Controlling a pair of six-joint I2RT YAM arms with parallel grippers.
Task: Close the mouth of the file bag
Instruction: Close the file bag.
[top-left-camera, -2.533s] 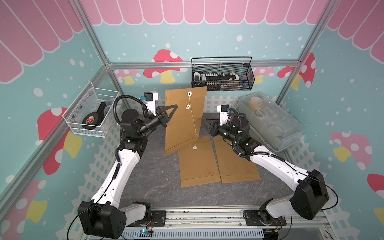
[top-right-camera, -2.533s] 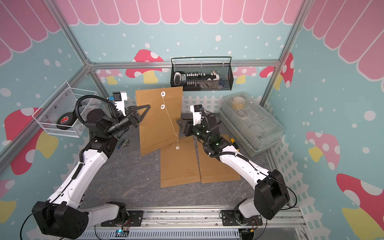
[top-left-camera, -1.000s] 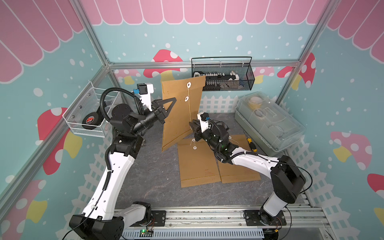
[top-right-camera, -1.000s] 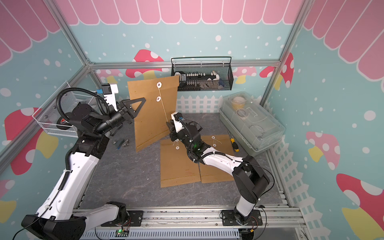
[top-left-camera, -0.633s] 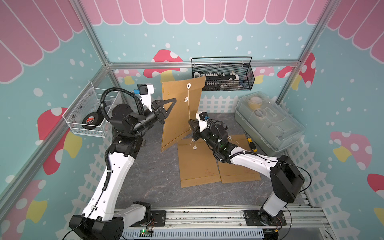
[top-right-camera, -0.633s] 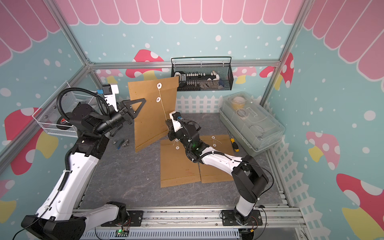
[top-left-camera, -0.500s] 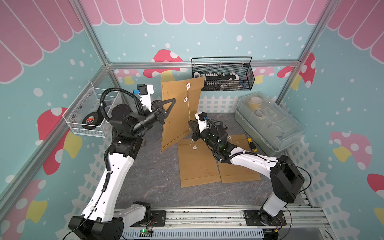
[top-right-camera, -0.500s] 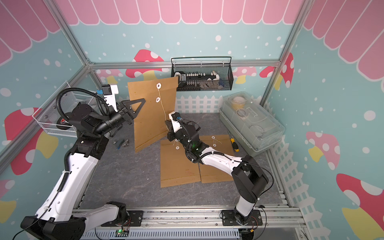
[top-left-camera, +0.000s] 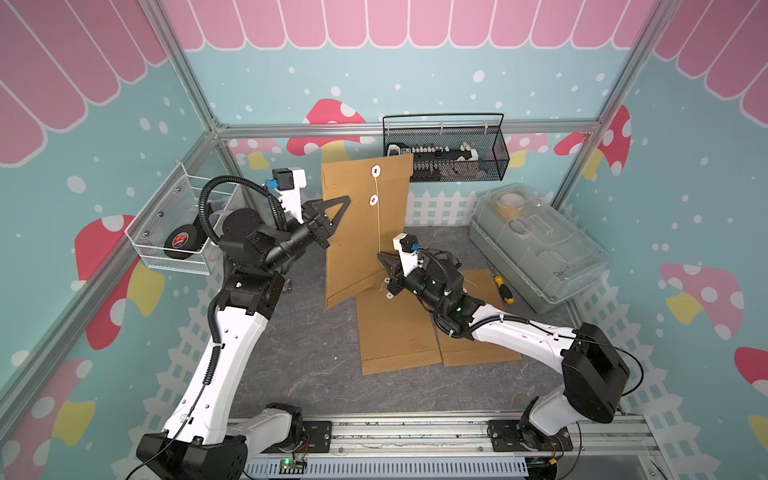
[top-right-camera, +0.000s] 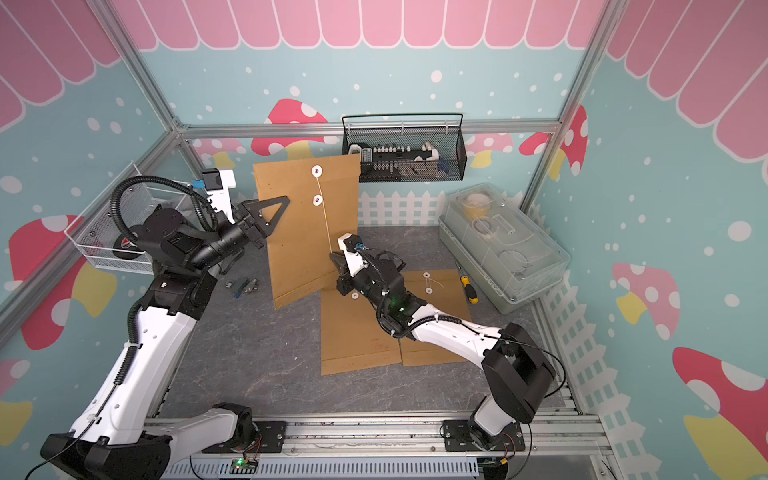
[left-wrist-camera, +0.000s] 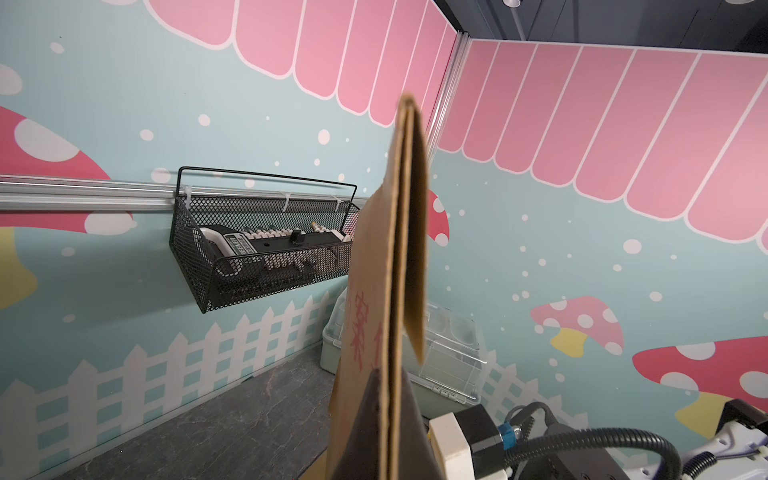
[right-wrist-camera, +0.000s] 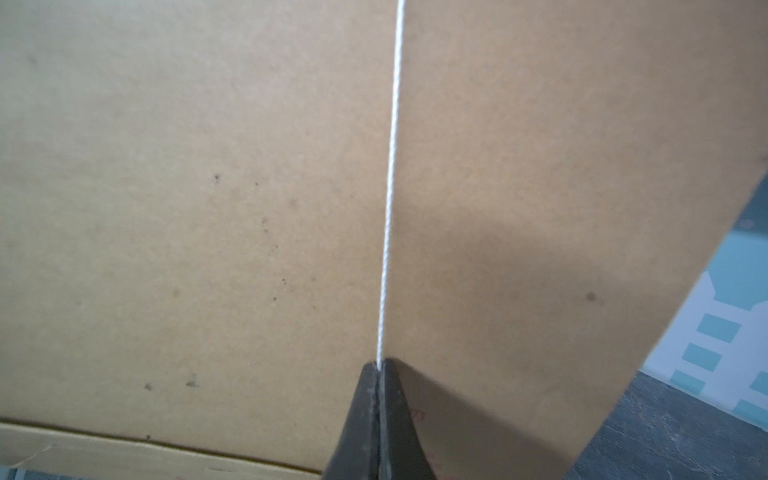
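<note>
file bag (top-left-camera: 365, 241): upright, long axis vertical, mouth end on top, bottom corner over flat envelopes (top-left-camera: 395, 332) | left gripper (top-left-camera: 343, 203): clamped tight on the bag's near edge | right gripper (right-wrist-camera: 379, 368): pinched closed on string (right-wrist-camera: 388, 208) — low, directly beneath lower button (top-left-camera: 373, 201) | next, likely: carry string straight up to wind — right arm nearer

Three file bags: an upright file bag (top-left-camera: 357, 249) at frame centre, a flat bag (top-left-camera: 395, 332) below it, a second flat bag (top-left-camera: 469, 353) to its right. Two robot arms: left arm (top-left-camera: 232, 340), right arm (top-left-camera: 523, 338). Two wall baskets: black basket (top-left-camera: 440, 174), wire basket (top-left-camera: 166, 266). One plastic box (top-left-camera: 540, 249), one screwdriver (top-left-camera: 500, 286), one tape roll (top-left-camera: 183, 245), one taut string (top-left-camera: 378, 232).
</note>
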